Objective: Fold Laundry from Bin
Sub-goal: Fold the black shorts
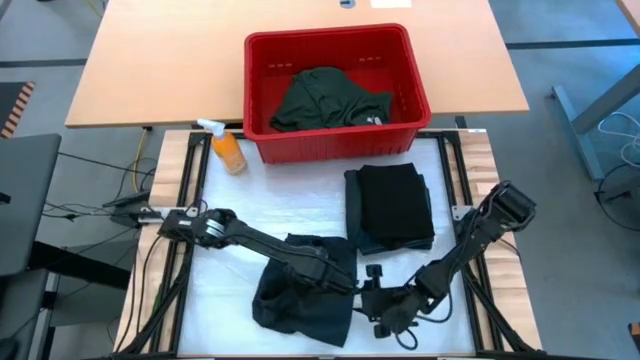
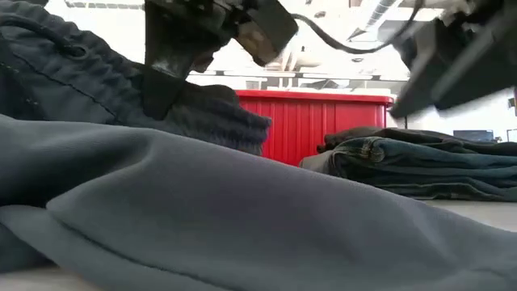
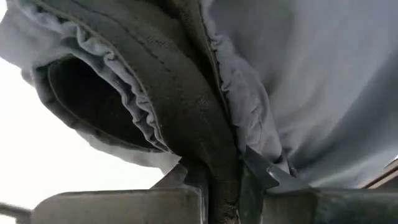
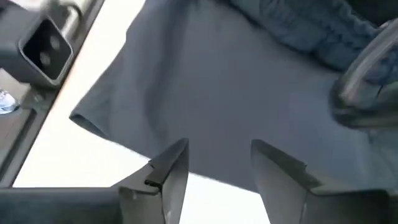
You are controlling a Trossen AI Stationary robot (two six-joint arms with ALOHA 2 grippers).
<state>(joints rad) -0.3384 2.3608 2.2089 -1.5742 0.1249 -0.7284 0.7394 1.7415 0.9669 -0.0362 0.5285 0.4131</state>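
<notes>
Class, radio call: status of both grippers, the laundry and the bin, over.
Left gripper shut on dark garment, front of table. Right gripper open just beside that garment. Folded stack mid-table; one green garment left in bin. Nothing in the way.

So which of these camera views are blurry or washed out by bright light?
Low view: the dark garment fills the foreground, soft and out of focus, and the room above the bin glares white. Left wrist view: background blown out white. Right wrist view: blurred. High view: evenly lit.
</notes>
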